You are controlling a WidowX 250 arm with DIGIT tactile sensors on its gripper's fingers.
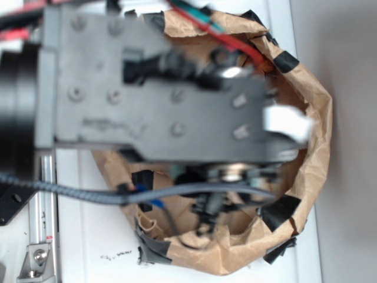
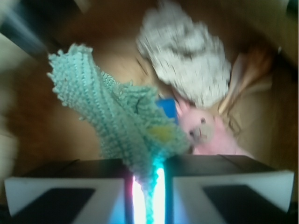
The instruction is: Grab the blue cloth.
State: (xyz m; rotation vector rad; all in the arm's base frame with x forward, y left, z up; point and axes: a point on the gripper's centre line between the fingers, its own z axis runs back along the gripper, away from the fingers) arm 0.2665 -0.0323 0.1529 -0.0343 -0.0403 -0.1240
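Gripper [image 2: 148,186] jaws were pressed together on a corner of the blue cloth [image 2: 117,116], which fanned out ahead of the fingertips. Just beyond lay a pink plush bunny [image 2: 205,133], a blue block [image 2: 167,108], then an off-white cloth [image 2: 187,60].

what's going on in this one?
The gripper is shut on the blue cloth; in the wrist view the cloth hangs pinched between the fingers. Beneath it lie an off-white cloth, a pink plush bunny and part of a blue object. In the exterior view the arm blocks most of the paper-lined bin.
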